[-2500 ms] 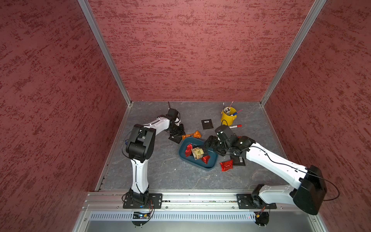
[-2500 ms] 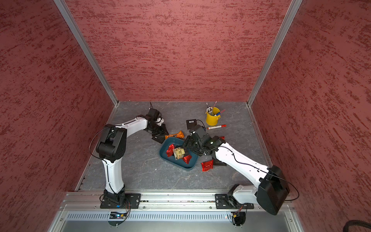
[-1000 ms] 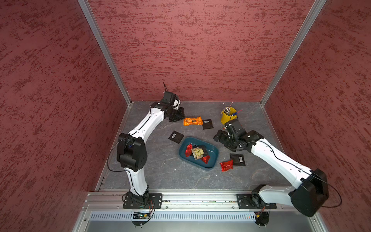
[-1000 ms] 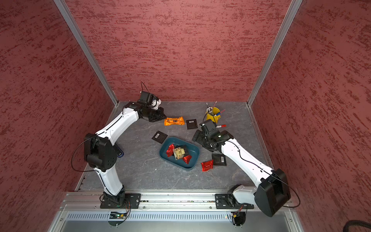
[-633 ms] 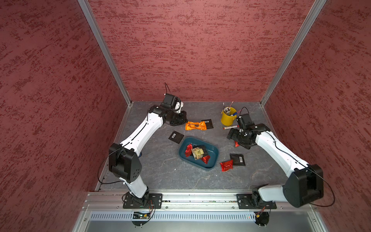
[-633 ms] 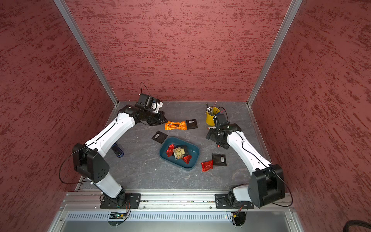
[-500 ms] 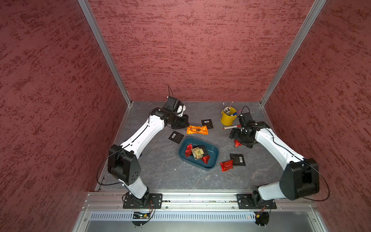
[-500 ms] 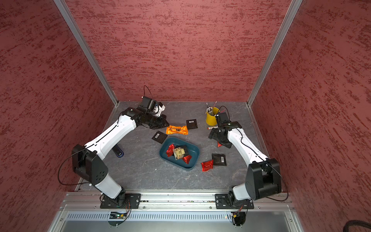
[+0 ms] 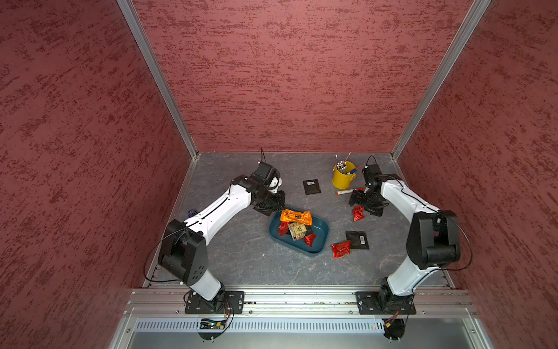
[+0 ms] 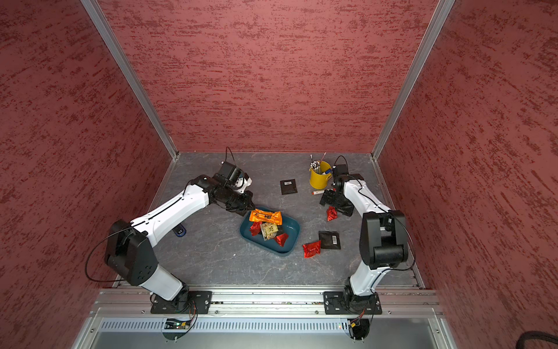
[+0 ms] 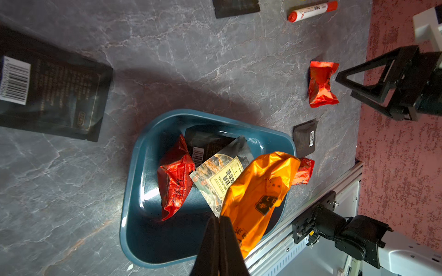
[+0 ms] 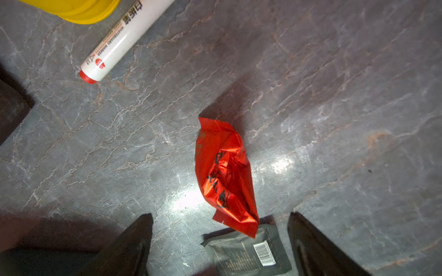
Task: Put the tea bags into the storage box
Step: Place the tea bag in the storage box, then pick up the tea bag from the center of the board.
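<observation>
My left gripper (image 11: 219,218) is shut on one end of the orange tea bag (image 11: 258,191), which hangs over the back end of the teal storage box (image 9: 320,241). The box holds red foil pouches (image 11: 175,181), a tan patterned packet (image 11: 218,178) and a black one. My right gripper (image 12: 220,215) stands open just above the table at the back right. A red pouch (image 12: 224,172) lies a little ahead of its fingertips, and a black packet (image 12: 248,253) lies beyond the pouch. Another red pouch (image 9: 341,249) and black packets (image 9: 357,240) (image 9: 311,186) lie outside the box.
A yellow cup of pens (image 9: 343,179) stands at the back right, with a red-and-white marker (image 9: 345,192) lying beside it, close to my right arm. A large black packet (image 11: 52,95) lies just left of the box. A small blue block (image 10: 180,232) sits by the left wall.
My left gripper has carried the orange tea bag from the back of the table forward to over the box. My right arm has settled over the red pouch near the cup.
</observation>
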Available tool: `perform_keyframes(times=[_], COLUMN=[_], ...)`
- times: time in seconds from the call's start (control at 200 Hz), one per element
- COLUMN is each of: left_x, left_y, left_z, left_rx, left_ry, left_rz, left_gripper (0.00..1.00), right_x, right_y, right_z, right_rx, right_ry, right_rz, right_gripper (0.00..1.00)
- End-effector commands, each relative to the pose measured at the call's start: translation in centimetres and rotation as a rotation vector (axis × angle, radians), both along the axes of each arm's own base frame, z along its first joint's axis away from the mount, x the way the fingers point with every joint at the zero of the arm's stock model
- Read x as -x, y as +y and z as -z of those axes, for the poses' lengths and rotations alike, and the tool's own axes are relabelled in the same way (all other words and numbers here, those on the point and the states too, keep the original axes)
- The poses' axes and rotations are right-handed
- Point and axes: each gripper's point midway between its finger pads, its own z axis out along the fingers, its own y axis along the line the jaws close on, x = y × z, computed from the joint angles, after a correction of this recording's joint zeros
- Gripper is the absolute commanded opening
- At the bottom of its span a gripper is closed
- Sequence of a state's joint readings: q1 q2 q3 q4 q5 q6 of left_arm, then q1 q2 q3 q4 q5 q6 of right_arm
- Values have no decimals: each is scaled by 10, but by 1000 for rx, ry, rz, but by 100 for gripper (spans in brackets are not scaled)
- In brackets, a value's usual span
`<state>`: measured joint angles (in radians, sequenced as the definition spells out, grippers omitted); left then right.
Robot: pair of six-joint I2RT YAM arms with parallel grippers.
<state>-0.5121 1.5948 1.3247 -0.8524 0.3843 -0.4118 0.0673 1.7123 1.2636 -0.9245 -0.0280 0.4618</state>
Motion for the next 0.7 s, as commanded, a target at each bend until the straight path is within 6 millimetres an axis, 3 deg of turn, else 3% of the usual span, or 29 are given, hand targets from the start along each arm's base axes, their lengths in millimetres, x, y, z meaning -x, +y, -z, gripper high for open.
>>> perform_keyframes(times=[0.0, 0.195, 0.466, 0.696], left_x=[0, 2, 3, 1], left_y=[-6, -14, -17, -17], left_z=[-6, 0, 3, -7], left_rx=[28, 24, 24, 35], left_ry=[-26, -10, -8, -35], left_rz=[7, 23, 21, 19], left_gripper=[0, 0, 43, 57], right_x=[-11, -12, -12, -9], right_y=[3, 5, 3, 2], right_z=[-1, 14, 30, 39], right_rx=[-20, -37, -40, -41], right_ry=[-26, -5, 23, 42], right_rz=[-18, -15, -5, -4], right_gripper=[92, 91, 89, 87])
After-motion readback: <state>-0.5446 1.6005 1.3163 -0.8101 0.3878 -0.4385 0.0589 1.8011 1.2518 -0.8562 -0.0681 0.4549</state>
